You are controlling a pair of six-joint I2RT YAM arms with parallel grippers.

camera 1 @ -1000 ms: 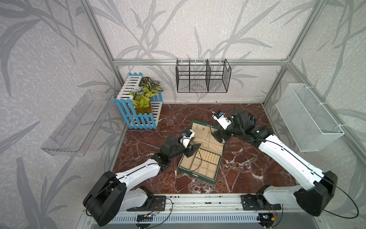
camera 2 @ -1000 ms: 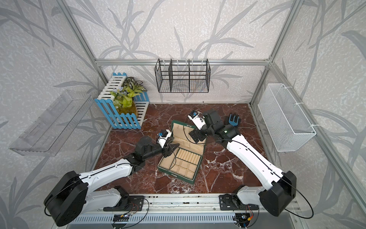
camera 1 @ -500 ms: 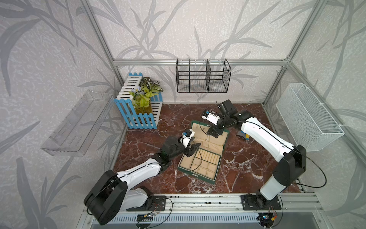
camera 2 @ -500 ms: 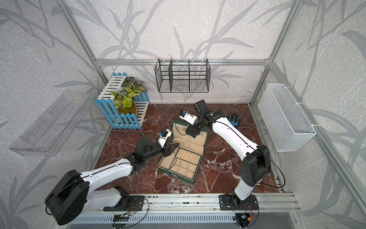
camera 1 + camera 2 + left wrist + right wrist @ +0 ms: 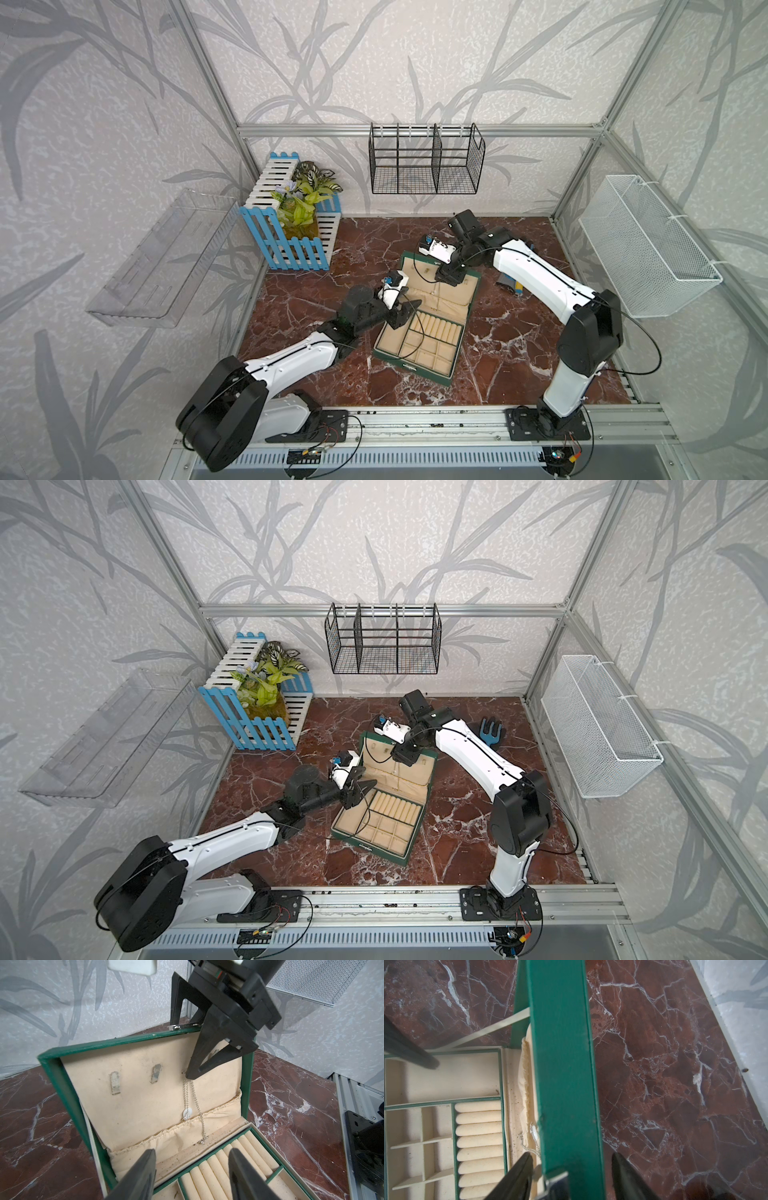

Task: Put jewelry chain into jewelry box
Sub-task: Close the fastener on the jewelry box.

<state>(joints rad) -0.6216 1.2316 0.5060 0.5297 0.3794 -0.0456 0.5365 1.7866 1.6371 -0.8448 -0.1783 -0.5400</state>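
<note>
Jewelry box (image 5: 415,370) sits open mid-frame on the tabletop (image 5: 519,353) in both top views, lid up. Jewelry chain (image 5: 186,1112) hangs down the lid lining at centre of the left wrist view, lower end just short of the ring rolls (image 5: 228,1157). Right hand (image 5: 571,1155) straddles the lid's top rim, one finger at the chain's top, clamped or not can't tell; left hand (image 5: 192,1151) released, empty, above the rolls.

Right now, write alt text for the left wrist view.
A thin silver jewelry chain hangs inside the upright lid of the open green jewelry box. The right gripper straddles the lid's top edge; the open left gripper frames the foreground.
</note>
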